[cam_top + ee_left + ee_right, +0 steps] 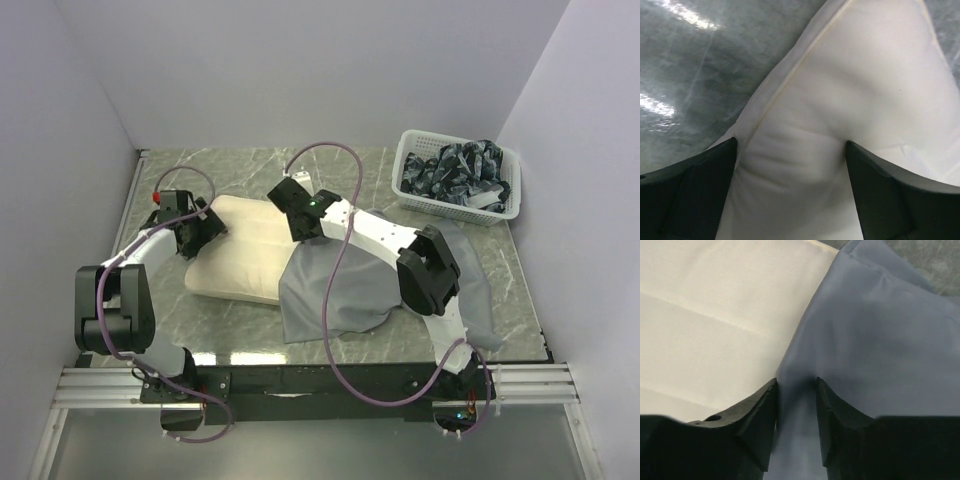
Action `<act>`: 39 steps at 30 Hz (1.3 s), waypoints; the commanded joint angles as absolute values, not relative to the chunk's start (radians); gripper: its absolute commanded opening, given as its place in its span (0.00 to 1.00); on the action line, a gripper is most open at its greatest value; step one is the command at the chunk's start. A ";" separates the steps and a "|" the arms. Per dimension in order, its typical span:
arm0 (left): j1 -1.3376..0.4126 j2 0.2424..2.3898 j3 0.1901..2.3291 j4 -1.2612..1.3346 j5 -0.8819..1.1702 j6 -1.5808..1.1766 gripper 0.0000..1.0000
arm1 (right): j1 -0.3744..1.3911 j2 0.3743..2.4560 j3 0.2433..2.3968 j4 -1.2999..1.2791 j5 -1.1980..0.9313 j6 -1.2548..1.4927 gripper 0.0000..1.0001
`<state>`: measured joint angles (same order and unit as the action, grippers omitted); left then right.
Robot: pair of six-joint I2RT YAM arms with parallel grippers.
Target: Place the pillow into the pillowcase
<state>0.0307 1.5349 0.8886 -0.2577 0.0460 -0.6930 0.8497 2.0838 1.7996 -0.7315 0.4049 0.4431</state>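
The cream pillow (243, 258) lies left of centre on the table, its right end under the grey pillowcase (335, 290), which spreads toward the right arm. My left gripper (203, 226) is at the pillow's far left corner. In the left wrist view the left gripper (791, 142) is closing on the pillow (865, 75), whose fabric wrinkles and bulges between the fingers. My right gripper (305, 226) sits at the pillowcase's far left edge. In the right wrist view the right gripper (796, 381) pinches a fold of pillowcase (880, 340) beside the bare pillow (715, 315).
A white basket (452, 210) holding dark patterned cloths (455, 165) stands at the back right corner. A small red part (157, 192) sits near the left wall. White walls close in the marble table (250, 165) on three sides.
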 commanded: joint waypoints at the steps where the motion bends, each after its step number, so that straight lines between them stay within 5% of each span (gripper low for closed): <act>1: -0.012 1.537 0.859 -0.189 0.214 -0.702 0.85 | 0.836 2.091 1.867 -0.767 0.408 0.422 0.32; 3: -0.046 1.525 0.842 -0.158 0.265 -0.715 0.66 | 0.854 2.092 1.893 -0.778 0.385 0.408 0.18; 4: -0.057 1.522 0.842 -0.147 0.276 -0.718 0.39 | 0.865 2.091 1.928 -0.797 0.382 0.405 0.14; 6: -0.093 1.508 0.838 -0.135 0.317 -0.722 0.06 | 0.896 2.092 1.971 -0.822 0.350 0.394 0.02; 7: -0.107 1.499 0.833 -0.129 0.325 -0.736 0.01 | 0.908 2.088 2.008 -0.834 0.339 0.391 0.00; 15: -0.278 1.319 0.776 -0.061 0.314 -0.866 0.01 | 1.046 2.144 2.342 -0.943 0.281 0.391 0.00; 25: -0.224 0.979 0.934 -0.282 0.134 -0.968 0.01 | 1.032 1.991 2.358 -0.934 0.292 0.385 0.00; 34: -0.147 0.977 1.561 -0.518 0.017 -0.838 0.01 | 1.031 1.775 2.388 -0.747 0.080 0.409 0.00; 39: -0.153 1.076 1.701 -0.561 0.206 -0.735 0.01 | 1.028 1.652 2.309 -0.557 0.021 0.433 0.00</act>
<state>-0.1471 1.0088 1.6081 -0.5896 0.0448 -0.7883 1.0233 1.7546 2.3440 -0.7826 0.1013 0.4072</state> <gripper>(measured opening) 0.056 0.007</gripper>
